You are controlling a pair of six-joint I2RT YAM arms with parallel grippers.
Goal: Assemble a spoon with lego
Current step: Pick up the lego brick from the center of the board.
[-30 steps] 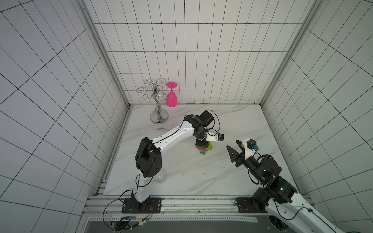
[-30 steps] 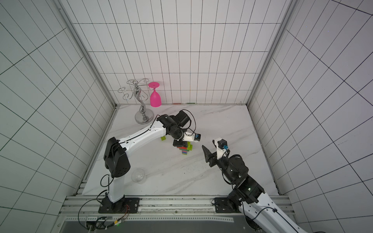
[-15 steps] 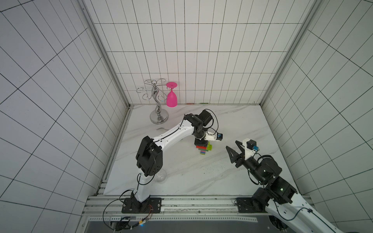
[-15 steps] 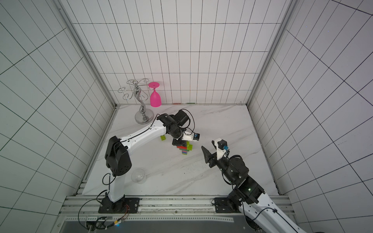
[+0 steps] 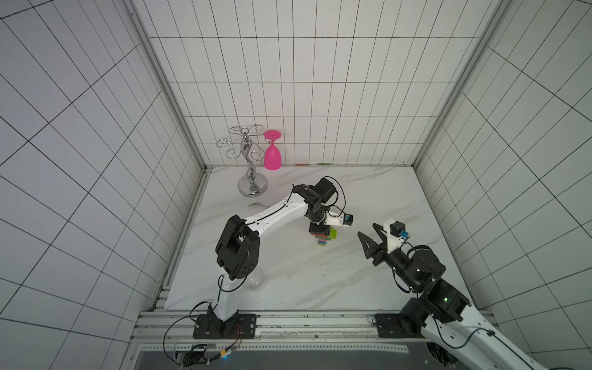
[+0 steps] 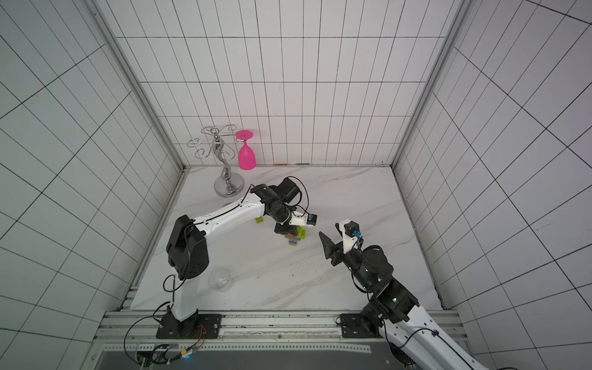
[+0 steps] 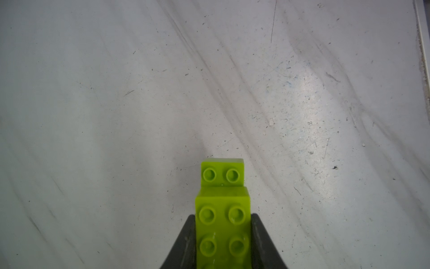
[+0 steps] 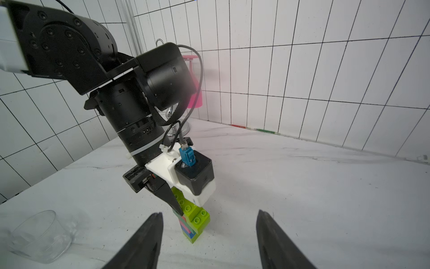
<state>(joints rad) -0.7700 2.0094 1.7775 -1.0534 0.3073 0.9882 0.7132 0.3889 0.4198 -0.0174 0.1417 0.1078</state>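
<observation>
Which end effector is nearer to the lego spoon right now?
Left. The left end effector is shut on the lime end of the spoon; the right end effector hangs open off to one side, clearly apart from it.

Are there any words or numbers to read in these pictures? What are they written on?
No words, numbers or signs can be read anywhere in these pictures.
Tiny pale mark on the black camera box: too small to read.
Studs of the lime bricks: blank, no letters show.
</observation>
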